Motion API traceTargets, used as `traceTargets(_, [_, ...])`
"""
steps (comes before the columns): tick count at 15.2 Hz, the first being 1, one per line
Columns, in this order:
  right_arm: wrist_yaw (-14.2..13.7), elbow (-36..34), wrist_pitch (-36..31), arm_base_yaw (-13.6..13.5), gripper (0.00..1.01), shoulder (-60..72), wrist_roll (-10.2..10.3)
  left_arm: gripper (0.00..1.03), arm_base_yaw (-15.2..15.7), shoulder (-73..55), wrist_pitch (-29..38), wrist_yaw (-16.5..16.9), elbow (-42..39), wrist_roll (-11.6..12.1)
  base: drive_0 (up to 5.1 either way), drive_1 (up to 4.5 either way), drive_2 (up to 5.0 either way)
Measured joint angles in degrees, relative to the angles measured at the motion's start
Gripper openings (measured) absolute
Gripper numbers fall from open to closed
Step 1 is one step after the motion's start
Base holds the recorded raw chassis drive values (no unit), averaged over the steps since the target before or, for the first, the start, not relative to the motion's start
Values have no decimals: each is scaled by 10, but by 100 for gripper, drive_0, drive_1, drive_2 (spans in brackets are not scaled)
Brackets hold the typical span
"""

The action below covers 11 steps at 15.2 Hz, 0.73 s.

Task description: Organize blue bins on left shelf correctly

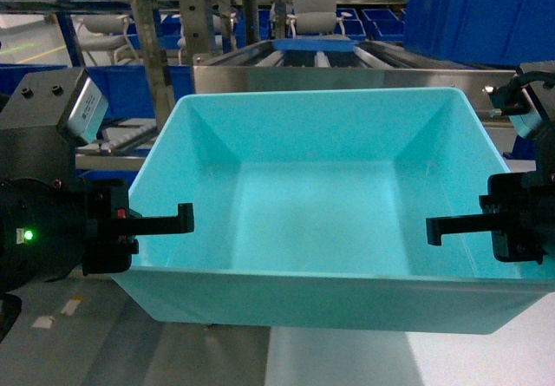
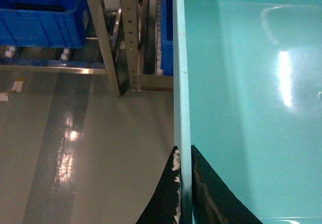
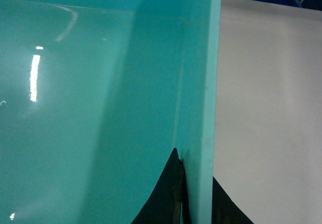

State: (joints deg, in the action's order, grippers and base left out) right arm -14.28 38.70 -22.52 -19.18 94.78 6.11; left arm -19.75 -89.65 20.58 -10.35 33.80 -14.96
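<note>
- Between the two grippers, the bin (image 1: 321, 204) is hanging in the air, open side up and empty, with its near wall toward the robot.
- The left gripper (image 1: 178, 221) is pinching the bin's left wall: in the left wrist view its fingers (image 2: 166, 194) are sitting one on each side of the rim (image 2: 181, 83), closed down to the wall's thickness.
- The right gripper (image 1: 438, 228) is doing the same on the right wall; in the right wrist view its fingers (image 3: 168, 194) are straddling that rim (image 3: 209, 83), closed just as tightly.
- Ahead of both grippers, the shelf (image 1: 347, 75) is showing its steel front bar just past the bin's far rim, with roller tracks running away behind it.
- The bin appears to be sitting roughly level with that bar, though whether its far edge is touching the bar cannot be told.
- Below the left gripper, bare floor (image 2: 75, 143) is showing; below the right one, a white tabletop (image 3: 266, 108) is lying under the bin's edge.
- Dark blue bins (image 1: 481, 13) are sitting on racks ahead of and above the right gripper, and they are no part of this grip.
- Judging by this, the pickup is done and the carry is still under way.
- What is left seems to be carrying the bin on to the left shelf and setting it in, then opening both grippers and drawing them back.
</note>
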Motion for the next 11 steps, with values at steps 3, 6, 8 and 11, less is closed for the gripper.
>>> traceTargets(3, [0, 0, -1, 0, 2, 0, 0, 2, 0, 0, 0, 0, 0, 0, -509, 238, 238])
traceTargets(6, [0, 0, -1, 0, 2, 0, 0, 2, 0, 0, 0, 0, 0, 0, -496, 246, 246])
traceTargets(8, [0, 0, 0, 0, 2, 0, 0, 2, 0, 0, 0, 0, 0, 0, -493, 248, 248])
traceTargets(11, [0, 0, 0, 0, 2, 0, 0, 2, 0, 0, 0, 0, 0, 0, -502, 235, 235])
